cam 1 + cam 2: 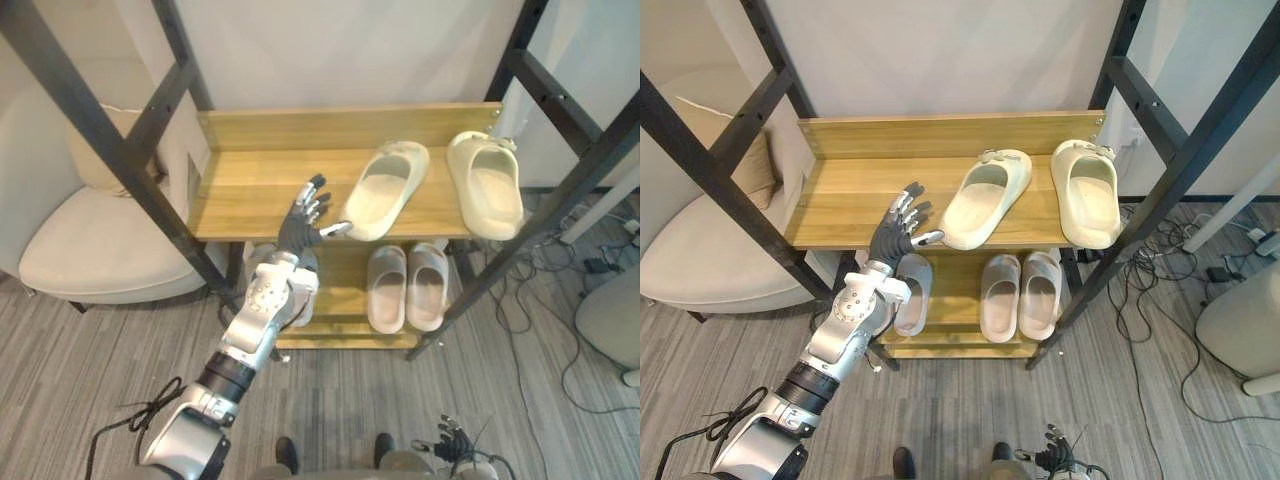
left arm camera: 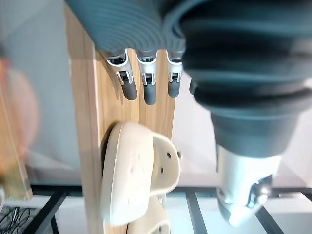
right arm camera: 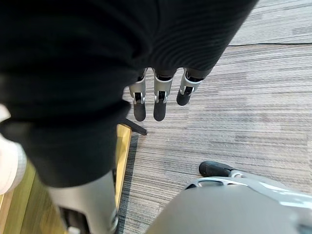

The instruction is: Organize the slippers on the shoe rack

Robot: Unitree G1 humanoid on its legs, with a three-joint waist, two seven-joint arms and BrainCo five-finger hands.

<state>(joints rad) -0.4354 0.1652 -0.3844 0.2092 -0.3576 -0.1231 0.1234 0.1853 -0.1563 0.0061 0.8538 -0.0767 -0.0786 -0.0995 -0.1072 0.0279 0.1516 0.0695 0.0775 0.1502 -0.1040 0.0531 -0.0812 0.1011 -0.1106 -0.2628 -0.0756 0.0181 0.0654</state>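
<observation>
Wooden shoe rack [image 1: 330,125] with black metal frame, two tiers. On the top shelf [image 1: 250,185] we note two cream foam clog slippers. The right-hand cream slipper [image 1: 485,185] sits square, toe to the back board. The left-hand cream slipper [image 1: 385,190] lies skewed, toe angled toward its mate and heel out over the front edge. The two are close at the toes and apart at the heels.

On the lower shelf [image 1: 345,285] a pair of pale pink slippers [image 1: 407,288] stands side by side and tidy. One more pair of pale slippers [image 1: 912,295] lies off to their left, partly hidden by the arm.

The left hand [image 1: 303,222] is raised over the front of the top shelf, fingers straight and spread, holding nothing. Its thumb points at the skewed slipper's heel. It is just beside it, and we cannot tell whether it touches. The right hand [image 3: 158,100] hangs low over the grey plank floor [image 3: 253,112], fingers straight and empty.

We judge the step in hand to be the approach to the skewed slipper, with no grasp made yet. The next move likely calls for closing on the heel rim, or nudging the heel sideways, to bring it parallel with its mate and fully onto the shelf. The overhanging heel could tip off if it is pushed clumsily.
</observation>
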